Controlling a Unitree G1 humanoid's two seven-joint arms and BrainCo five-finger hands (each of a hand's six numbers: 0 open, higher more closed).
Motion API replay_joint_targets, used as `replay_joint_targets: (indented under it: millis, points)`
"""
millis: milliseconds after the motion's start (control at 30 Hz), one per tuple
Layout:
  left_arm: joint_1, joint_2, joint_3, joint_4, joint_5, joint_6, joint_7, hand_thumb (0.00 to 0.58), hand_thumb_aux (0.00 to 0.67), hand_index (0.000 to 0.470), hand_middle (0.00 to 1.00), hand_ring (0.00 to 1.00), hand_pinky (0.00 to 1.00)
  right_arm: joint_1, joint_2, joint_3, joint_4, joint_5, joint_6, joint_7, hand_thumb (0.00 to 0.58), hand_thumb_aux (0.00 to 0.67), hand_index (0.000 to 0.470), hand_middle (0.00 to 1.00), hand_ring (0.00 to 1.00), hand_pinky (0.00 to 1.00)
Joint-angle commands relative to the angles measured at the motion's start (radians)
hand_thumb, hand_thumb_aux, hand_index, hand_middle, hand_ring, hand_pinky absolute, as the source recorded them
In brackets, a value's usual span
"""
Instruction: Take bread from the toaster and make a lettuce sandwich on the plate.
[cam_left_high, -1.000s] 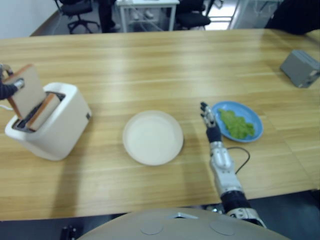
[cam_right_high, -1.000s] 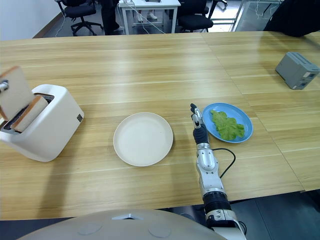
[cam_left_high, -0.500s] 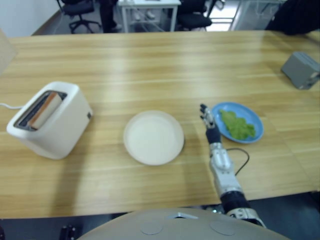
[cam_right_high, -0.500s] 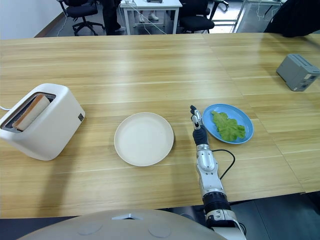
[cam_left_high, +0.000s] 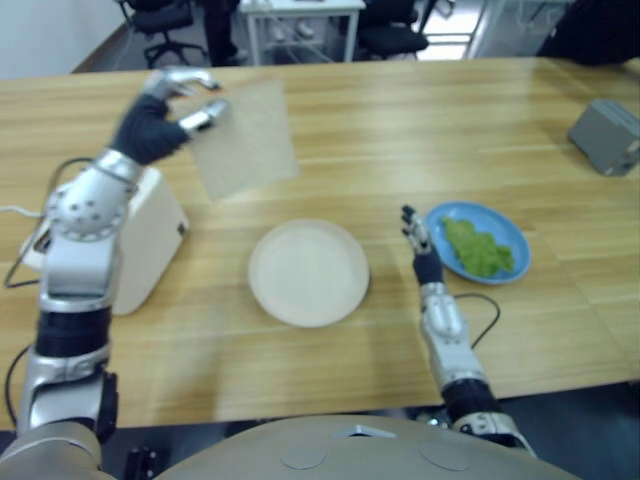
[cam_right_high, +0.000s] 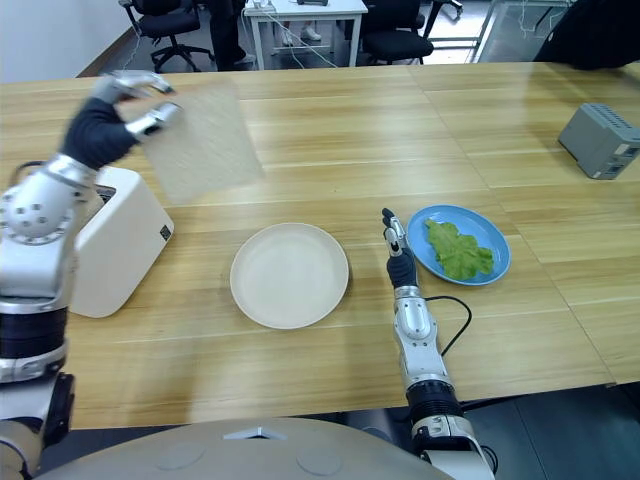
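Left eye view: bread (cam_left_high: 245, 138) in fingertips of left hand (cam_left_high: 158, 118)

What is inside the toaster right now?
That cannot be told: the left arm covers the slots of the toaster. The left hand holds one bread slice in the air.

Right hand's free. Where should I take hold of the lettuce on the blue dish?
Probably pinch the lettuce's ruffled left edge, coming down from above on the right hand's side. The leaf lies flat in the shallow blue dish, so a sideways approach would meet the rim.
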Motion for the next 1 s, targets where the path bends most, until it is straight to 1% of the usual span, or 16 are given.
replay_joint_targets:
  millis: [33,233,400,500,633,667,700,733,767,833,900,1000]
  points:
    - [-0.018,-0.049,-0.148,0.258,0.027,-0.034,-0.17,0.58,0.67,0.46,1.0,1.0,1.0,-0.002,-0.001,-0.014,0.011,0.016,0.017,0.001,0.0,0.0,0.0,0.0,0.0,0.0]
    - [-0.093,-0.162,-0.288,0.673,0.161,-0.191,-0.222,0.58,0.67,0.46,1.0,1.0,1.0,-0.002,-0.008,-0.018,0.003,0.022,0.022,0.006,0.0,0.0,0.0,0.0,0.0,0.0]
    - [-0.163,-0.238,-0.346,0.947,0.263,-0.298,-0.188,0.58,0.67,0.46,1.0,1.0,1.0,0.011,-0.016,-0.025,-0.007,0.026,0.022,0.011,0.0,0.0,0.0,0.0,0.0,0.0]
    - [-0.185,-0.271,-0.346,1.046,0.289,-0.329,-0.165,0.58,0.67,0.46,1.0,1.0,1.0,0.017,-0.018,-0.029,-0.012,0.027,0.023,0.013,0.0,0.0,0.0,0.0,0.0,0.0]
    - [-0.178,-0.265,-0.338,1.064,0.315,-0.36,-0.136,0.58,0.67,0.46,1.0,1.0,1.0,0.024,-0.017,-0.027,-0.022,0.027,0.025,0.015,0.0,0.0,0.0,0.0,0.0,0.0]
    - [-0.175,-0.253,-0.345,1.06,0.341,-0.375,-0.106,0.579,0.646,0.444,1.0,1.0,1.0,0.027,-0.017,-0.027,-0.024,0.027,0.025,0.014,0.0,0.0,0.0,0.0,0.0,0.0]
    - [-0.173,-0.241,-0.352,1.054,0.367,-0.386,-0.075,0.198,0.126,0.087,0.0,0.0,0.0,0.03,-0.016,-0.027,-0.025,0.027,0.025,0.013,0.0,0.0,0.0,0.0,0.0,0.0]
    - [-0.172,-0.226,-0.359,1.046,0.401,-0.4,-0.034,0.198,0.126,0.087,0.0,0.0,0.0,0.032,-0.016,-0.028,-0.025,0.027,0.024,0.013,0.0,0.0,0.0,0.0,0.0,0.0]
    - [-0.172,-0.204,-0.371,1.033,0.451,-0.411,0.022,0.0,0.0,0.0,0.0,0.0,0.0,0.033,-0.015,-0.027,-0.025,0.026,0.024,0.013,0.0,0.0,0.0,0.0,0.0,0.0]
    - [-0.165,-0.161,-0.388,0.979,0.539,-0.423,0.118,0.0,0.0,0.0,0.0,0.0,0.0,0.034,-0.013,-0.025,-0.029,0.025,0.028,0.012,0.0,0.0,0.0,0.0,0.0,0.0]
    - [-0.14,-0.11,-0.405,0.873,0.632,-0.432,0.195,0.0,0.0,0.0,0.0,0.0,0.0,0.036,-0.012,-0.022,-0.037,0.024,0.032,0.013,0.0,0.0,0.0,0.0,0.0,0.0]
    - [-0.075,-0.025,-0.403,0.633,0.795,-0.399,0.31,0.0,0.0,0.0,0.0,0.0,0.0,0.043,-0.012,-0.022,-0.055,0.024,0.038,0.014,0.0,0.0,0.0,0.0,0.0,0.0]
